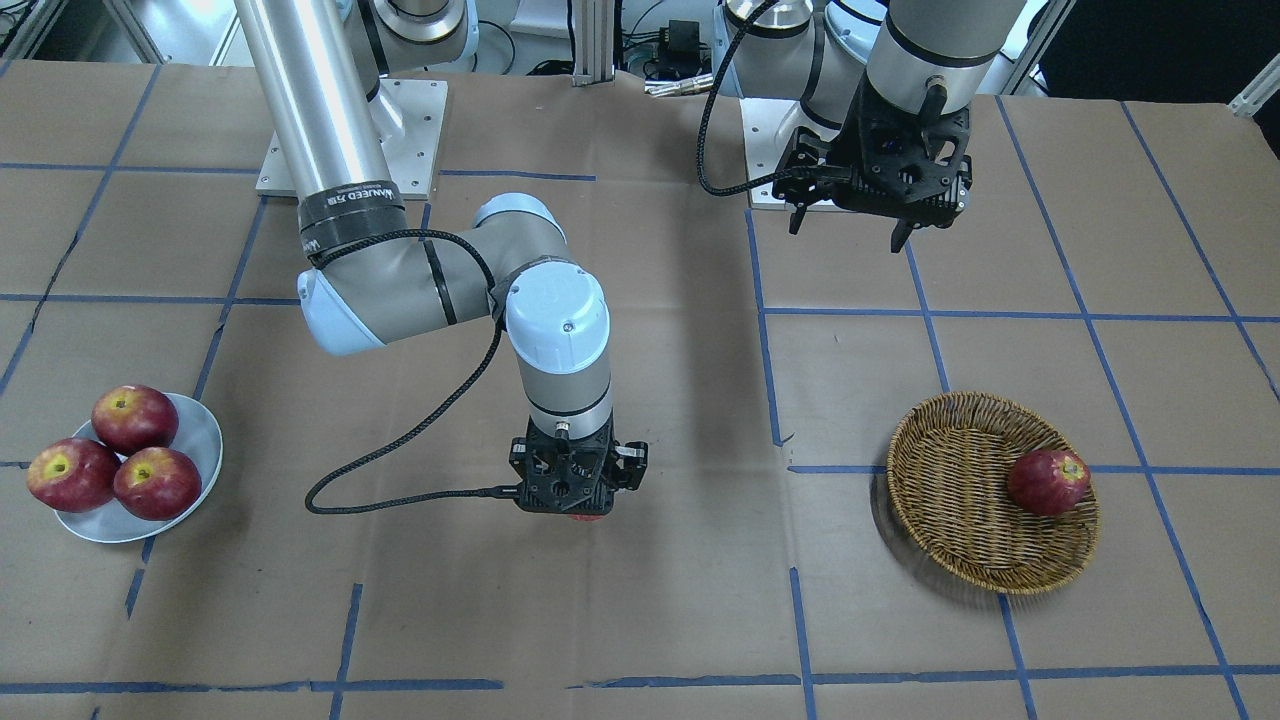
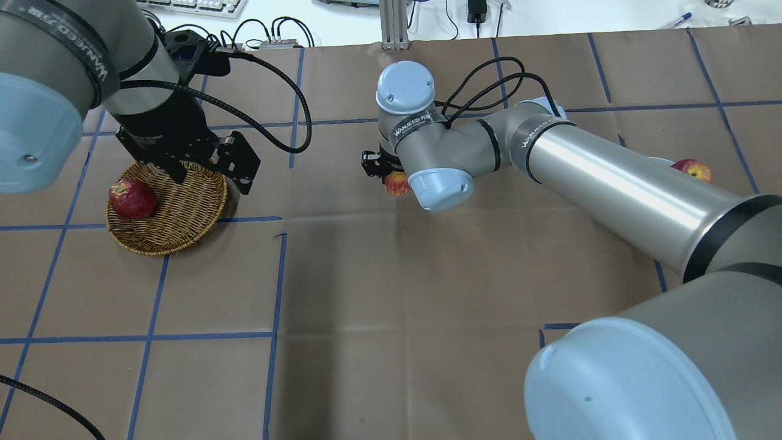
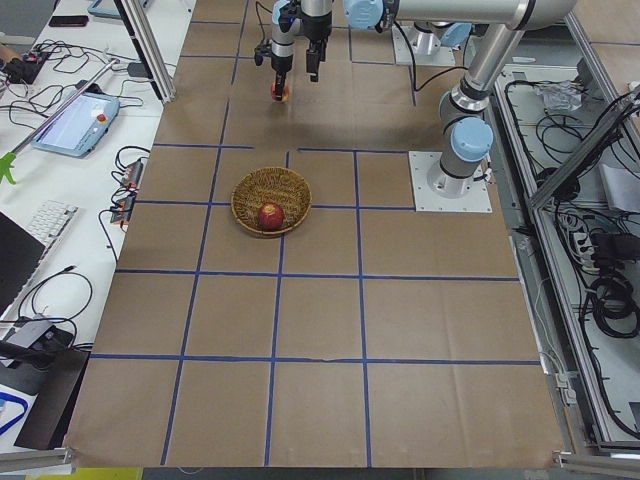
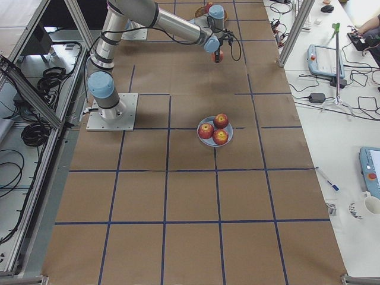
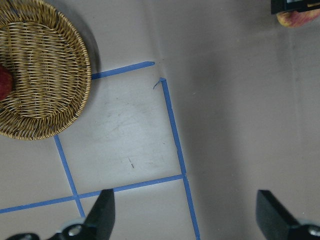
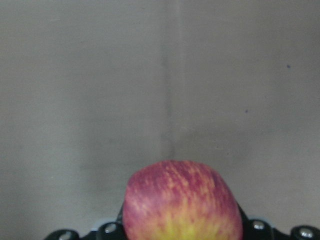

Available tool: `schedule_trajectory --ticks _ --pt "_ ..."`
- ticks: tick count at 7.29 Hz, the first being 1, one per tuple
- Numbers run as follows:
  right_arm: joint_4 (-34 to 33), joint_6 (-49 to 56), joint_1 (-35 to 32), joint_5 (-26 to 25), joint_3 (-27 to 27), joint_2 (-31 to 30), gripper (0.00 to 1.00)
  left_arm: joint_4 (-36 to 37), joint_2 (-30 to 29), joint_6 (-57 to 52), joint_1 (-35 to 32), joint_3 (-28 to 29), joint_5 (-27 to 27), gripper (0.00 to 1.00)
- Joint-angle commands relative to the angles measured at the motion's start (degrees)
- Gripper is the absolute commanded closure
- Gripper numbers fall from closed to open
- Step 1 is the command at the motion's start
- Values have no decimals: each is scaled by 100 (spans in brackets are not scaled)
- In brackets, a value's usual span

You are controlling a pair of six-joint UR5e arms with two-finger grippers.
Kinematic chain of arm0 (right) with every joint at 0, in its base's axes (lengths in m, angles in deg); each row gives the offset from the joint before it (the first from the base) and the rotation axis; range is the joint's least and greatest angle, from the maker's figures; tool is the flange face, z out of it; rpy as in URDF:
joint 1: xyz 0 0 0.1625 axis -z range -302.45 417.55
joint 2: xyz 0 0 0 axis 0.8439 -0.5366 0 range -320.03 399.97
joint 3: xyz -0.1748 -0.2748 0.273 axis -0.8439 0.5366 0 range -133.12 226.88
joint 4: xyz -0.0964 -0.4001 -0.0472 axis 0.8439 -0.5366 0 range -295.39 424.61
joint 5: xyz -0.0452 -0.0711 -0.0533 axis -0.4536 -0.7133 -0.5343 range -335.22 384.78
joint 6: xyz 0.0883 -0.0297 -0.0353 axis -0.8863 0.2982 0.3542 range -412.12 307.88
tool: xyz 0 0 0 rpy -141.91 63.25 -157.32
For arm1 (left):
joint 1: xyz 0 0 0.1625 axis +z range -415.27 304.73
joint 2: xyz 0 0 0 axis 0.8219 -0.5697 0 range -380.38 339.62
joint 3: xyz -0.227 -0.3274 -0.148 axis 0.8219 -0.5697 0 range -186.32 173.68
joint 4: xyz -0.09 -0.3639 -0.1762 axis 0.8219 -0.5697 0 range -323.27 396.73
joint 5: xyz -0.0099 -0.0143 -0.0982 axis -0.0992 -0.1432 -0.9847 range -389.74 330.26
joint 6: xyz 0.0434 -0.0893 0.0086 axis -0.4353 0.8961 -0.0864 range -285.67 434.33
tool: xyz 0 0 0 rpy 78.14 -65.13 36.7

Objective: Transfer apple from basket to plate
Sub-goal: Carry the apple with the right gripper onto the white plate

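Note:
My right gripper [image 1: 578, 505] is shut on the pinkish-red, yellow-streaked apple [image 6: 182, 205] over the middle of the table. The apple peeks out under the wrist in the overhead view [image 2: 397, 183]. The wicker basket [image 1: 950, 500] lies on my left side and holds one darker red apple [image 1: 1048, 482]. My left gripper [image 1: 848, 232] is open and empty, raised high above the table, well away from the basket. The pale plate [image 1: 200, 440] sits on my right side, well apart from the right gripper, with three apples [image 1: 135, 418] on it.
Brown paper with blue tape lines covers the table. My right arm's long link [image 2: 611, 183] stretches across the right half of the overhead view and hides most of the plate there. The arm base plates [image 1: 350, 140] are at the robot's edge.

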Motion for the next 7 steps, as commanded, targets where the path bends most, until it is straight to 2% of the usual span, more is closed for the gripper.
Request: schedule_trajectory --ticks 1,3,5,7 --pt "711 312 450 -19 16 -553 46 -12 20 15 0 17 0 0" --pt "1389 1468 1388 -45 -107 -1088 46 -12 20 15 0 9 0 0" --pt "1480 3066 2434 -72 -772 -1712 46 -3 -15 6 17 17 9 0" --pt "1410 4483 3533 -45 -1196 -1996 46 -21 -42 -2 17 17 18 0"
